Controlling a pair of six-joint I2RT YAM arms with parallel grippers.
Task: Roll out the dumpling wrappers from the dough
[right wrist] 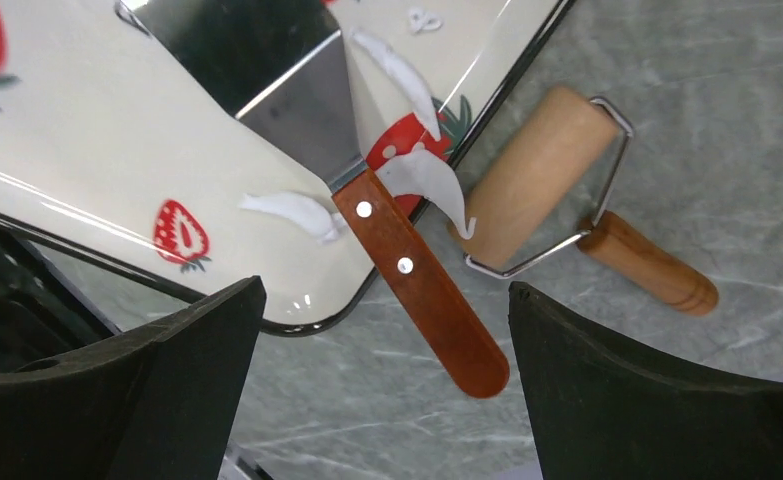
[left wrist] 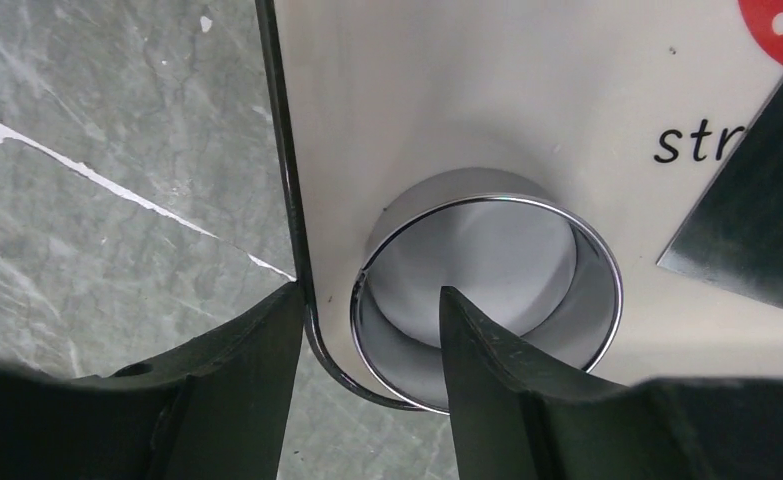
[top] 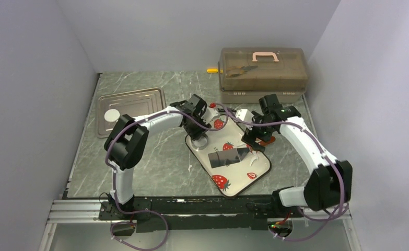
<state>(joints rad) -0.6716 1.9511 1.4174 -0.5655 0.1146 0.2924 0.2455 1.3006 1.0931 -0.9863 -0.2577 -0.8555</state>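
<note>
Looking down from the top: my left gripper (top: 198, 135) sits over the metal ring (top: 199, 141) at the strawberry tray's (top: 237, 173) corner, right gripper (top: 254, 140) at its other edge, one dumpling wrapper (top: 112, 115) off on the steel tray (top: 139, 99). Left wrist: fingers straddle the ring's wall, loose, not clamped. Right wrist: jaws wide, empty, above scraper (right wrist: 417, 290) and roller (right wrist: 537, 170), dough scraps (right wrist: 407, 80) beside them. Cutting stage, I reckon; next needs a firm pinch on that ring.

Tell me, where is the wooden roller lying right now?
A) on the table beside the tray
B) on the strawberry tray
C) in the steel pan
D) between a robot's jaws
A: the right wrist view shows the wooden roller on the marble table, just off the edge of the strawberry tray.
</note>
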